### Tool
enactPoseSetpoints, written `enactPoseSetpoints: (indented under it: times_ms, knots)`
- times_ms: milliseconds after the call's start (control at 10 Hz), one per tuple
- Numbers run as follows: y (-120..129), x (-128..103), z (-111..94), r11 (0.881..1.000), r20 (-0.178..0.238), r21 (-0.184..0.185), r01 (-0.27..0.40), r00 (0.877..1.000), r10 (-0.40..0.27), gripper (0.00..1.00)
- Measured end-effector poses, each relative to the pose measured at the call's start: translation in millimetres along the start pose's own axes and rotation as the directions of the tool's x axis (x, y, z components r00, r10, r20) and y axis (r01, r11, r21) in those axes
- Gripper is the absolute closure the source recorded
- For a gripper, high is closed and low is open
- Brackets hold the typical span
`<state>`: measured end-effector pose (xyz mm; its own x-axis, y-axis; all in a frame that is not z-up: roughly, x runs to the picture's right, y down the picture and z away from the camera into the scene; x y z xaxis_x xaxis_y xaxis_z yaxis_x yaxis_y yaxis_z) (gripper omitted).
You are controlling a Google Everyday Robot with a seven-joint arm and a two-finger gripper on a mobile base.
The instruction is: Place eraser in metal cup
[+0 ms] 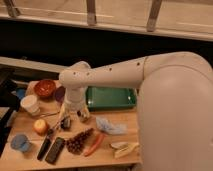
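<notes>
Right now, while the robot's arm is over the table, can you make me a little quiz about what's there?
1. True or false: the gripper holds the eraser.
2. In the picture, what lies just right of the pinecone? A) carrot B) white cup C) red bowl
3. Fill in: the tray is coloured ___.
Key: 1 false, the eraser lies near the front edge of the table, while the gripper hangs just left of the tray. 2 A. 3 green.

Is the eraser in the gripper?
No, the flat dark grey-black rectangular eraser lies near the wooden table's front edge, while the gripper hangs over the table's middle.
</notes>
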<state>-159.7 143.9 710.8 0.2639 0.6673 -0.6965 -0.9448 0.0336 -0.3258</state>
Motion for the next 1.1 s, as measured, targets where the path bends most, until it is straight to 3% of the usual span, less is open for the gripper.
enactPoseSetpoints:
  times_ms: [100,600,800,1000,1100]
  knots:
    - [13,5,9,0.999,-0.028,-0.008,0.034,0.999,-0.034,0.20]
    - [7,3,6,0.999,-0.024,0.007,0.036,0.999,-0.036,0.20]
    - [25,-5,2,0.996,-0.031,0.008,0.085,0.996,-0.084,0.20]
    - [44,-11,15,0.992,-0.054,0.000,0.128,0.990,-0.128,0.20]
    - [53,-12,32,0.988,-0.078,0.000,0.154,0.985,-0.153,0.20]
